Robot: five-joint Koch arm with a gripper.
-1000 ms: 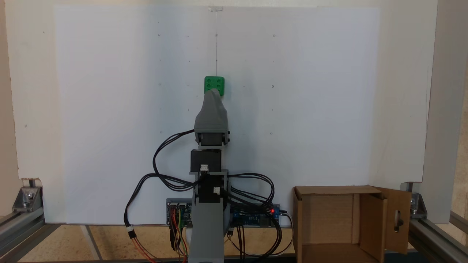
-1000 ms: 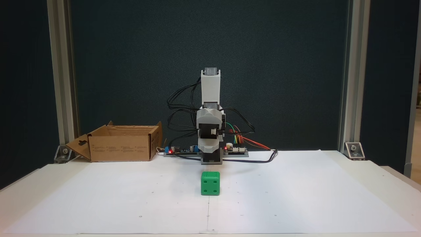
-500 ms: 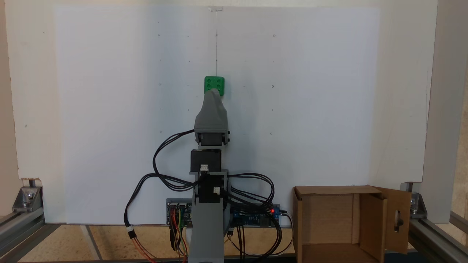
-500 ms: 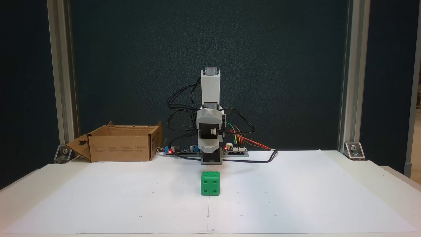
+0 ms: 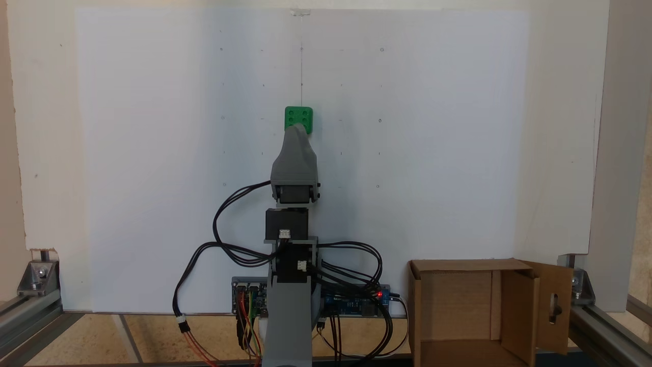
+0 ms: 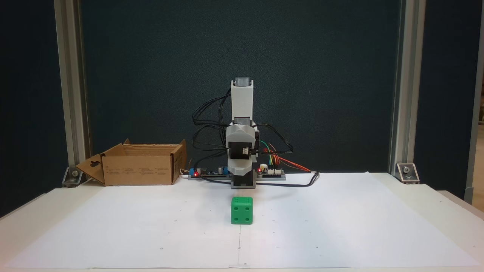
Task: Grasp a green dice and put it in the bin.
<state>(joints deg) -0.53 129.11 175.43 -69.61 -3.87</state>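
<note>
Printed text runs in small dark lines across the front wall of the bin (image 6: 138,169) in a fixed view, but it is too small to read. No brand marking is legible on the arm or on the electronics boards (image 5: 356,300).

The green dice (image 5: 299,118) rests on the white paper sheet (image 5: 153,153), well apart from the bin, with nothing lying between them on the sheet. From above, a six-pip group shows on its top face, and the gripper (image 5: 297,130) overlaps its near edge. From the front, the dice (image 6: 242,210) shows a four-pip face and sits in front of the arm base. The gripper points forward, nearly level, out from the arm; its jaws lie one behind the other, so I cannot tell whether it is open or closed.

The view from above shows the inside of the bin (image 5: 458,311), which holds no dice, and a side flap with a keyhole cutout. The front view shows the bin's outer wall, the same flap turned outward at the left, and coloured jumper wires (image 6: 274,156) behind the arm.

Compared with the frames one second and half a second ago, the arm, dice and bin are unchanged in position.
</note>
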